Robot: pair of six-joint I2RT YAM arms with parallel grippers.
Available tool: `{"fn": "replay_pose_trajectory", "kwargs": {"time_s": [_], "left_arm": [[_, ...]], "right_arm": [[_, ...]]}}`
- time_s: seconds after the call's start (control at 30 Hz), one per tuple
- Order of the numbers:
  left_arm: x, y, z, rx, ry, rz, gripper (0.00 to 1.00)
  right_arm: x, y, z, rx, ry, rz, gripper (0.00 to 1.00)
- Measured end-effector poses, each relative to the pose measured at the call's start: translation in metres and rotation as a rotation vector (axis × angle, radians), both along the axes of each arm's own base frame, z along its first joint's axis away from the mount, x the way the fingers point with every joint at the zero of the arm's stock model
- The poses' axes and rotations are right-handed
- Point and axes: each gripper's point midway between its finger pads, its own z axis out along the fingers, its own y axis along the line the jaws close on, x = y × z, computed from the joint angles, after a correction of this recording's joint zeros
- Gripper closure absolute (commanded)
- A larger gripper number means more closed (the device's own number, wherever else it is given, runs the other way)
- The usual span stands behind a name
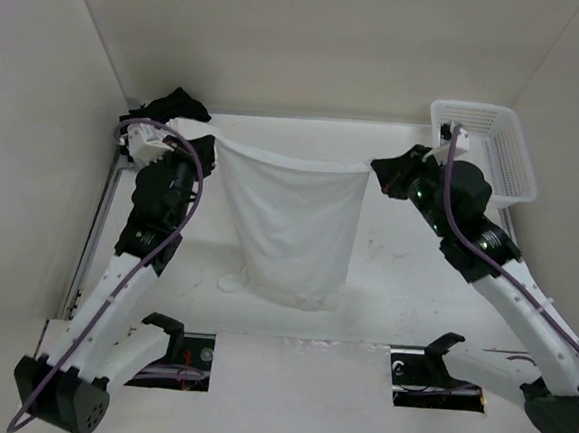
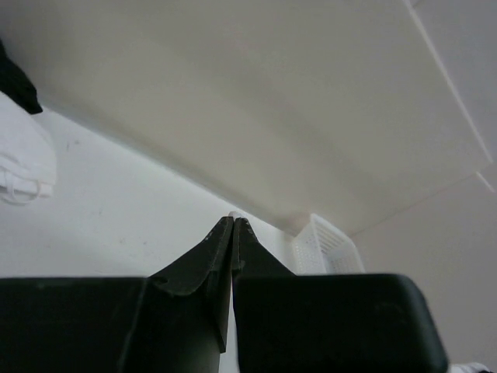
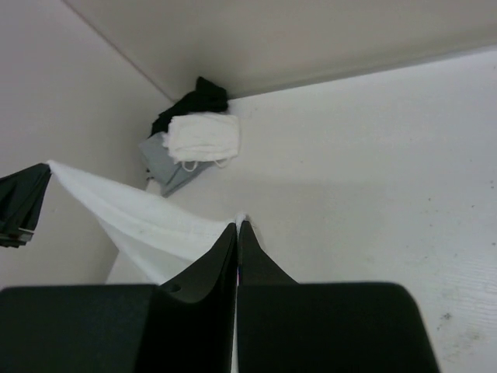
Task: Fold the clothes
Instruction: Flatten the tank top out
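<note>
Both arms are up, and the white sleeveless top hangs stretched between them like a sheet on a line. The left gripper has its fingers pressed together on one upper corner; its wrist view shows only a sliver of white at the tips. The right gripper is likewise pinched tight on the opposite corner, with cloth running from its tips towards the other arm. Below both pairs of fingers the fabric drops, and its lower edge bunches on the table.

The step in hand, I'd say, is laying it flat for the fold. To do it well:
- Hold both pinches firm.
- Move the fingers level with one another.
- Hold the top edge taut so no sag creeps in.
- Lower towards the near side so the bunched hem drags out smooth.

The heap of garments sits beyond the left fingers and the mesh basket behind the right, so steer between them.
</note>
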Motion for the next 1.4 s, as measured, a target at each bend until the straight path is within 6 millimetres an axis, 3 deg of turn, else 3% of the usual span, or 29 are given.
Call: {"fn": "replay_pose_trajectory", "kwargs": {"time_s": [0.17, 0.23, 0.3, 0.4, 0.5, 0.57, 0.63, 0.7, 0.77, 0.87, 0.93, 1.03, 1.1, 1.2, 1.3, 1.4], "left_arm": [[0.067, -0.004, -0.038, -0.005, 0.120, 0.015, 1.00], [0.090, -0.006, -0.036, -0.016, 0.137, 0.008, 1.00], [0.104, -0.006, -0.019, -0.032, 0.114, 0.000, 1.00], [0.106, -0.006, 0.027, -0.055, 0.022, -0.015, 1.00], [0.098, -0.007, 0.081, -0.078, -0.110, -0.034, 1.00], [0.094, -0.009, 0.100, -0.083, -0.162, -0.047, 1.00], [0.093, -0.010, 0.105, -0.084, -0.179, -0.055, 1.00], [0.093, -0.014, 0.095, -0.081, -0.168, -0.067, 1.00], [0.091, -0.021, 0.066, -0.076, -0.128, -0.085, 1.00], [0.070, -0.031, -0.015, -0.059, 0.008, -0.111, 1.00], [0.044, -0.035, -0.078, -0.040, 0.115, -0.132, 0.99], [-0.010, -0.029, -0.164, -0.015, 0.265, -0.153, 0.99], [-0.039, -0.023, -0.195, -0.017, 0.323, -0.160, 0.99], [-0.073, -0.017, -0.212, -0.039, 0.356, -0.172, 0.99], [-0.091, -0.012, -0.203, -0.071, 0.330, -0.175, 0.99], [-0.095, -0.009, -0.205, -0.070, 0.367, -0.160, 0.99]], "right_arm": [[0.078, -0.009, -0.026, -0.004, 0.102, -0.045, 1.00], [0.106, -0.012, -0.018, 0.012, 0.108, -0.051, 1.00], [0.122, -0.017, 0.002, 0.034, 0.089, -0.055, 1.00], [0.122, -0.025, 0.054, 0.072, 0.001, -0.046, 1.00], [0.102, -0.037, 0.106, 0.109, -0.113, -0.039, 1.00], [0.082, -0.045, 0.120, 0.121, -0.155, -0.039, 1.00], [0.066, -0.052, 0.118, 0.125, -0.167, -0.042, 1.00], [0.054, -0.055, 0.097, 0.127, -0.145, -0.047, 0.99], [0.048, -0.057, 0.058, 0.120, -0.086, -0.053, 0.99], [0.039, -0.059, -0.035, 0.103, 0.072, -0.066, 1.00], [0.024, -0.061, -0.105, 0.089, 0.203, -0.076, 1.00], [-0.019, -0.057, -0.201, 0.075, 0.378, -0.061, 1.00], [-0.053, -0.049, -0.241, 0.086, 0.452, -0.021, 1.00], [-0.095, -0.037, -0.265, 0.122, 0.501, 0.048, 1.00], [-0.120, -0.028, -0.255, 0.171, 0.487, 0.101, 1.00], [-0.134, -0.023, -0.248, 0.179, 0.493, 0.118, 1.00]]}}
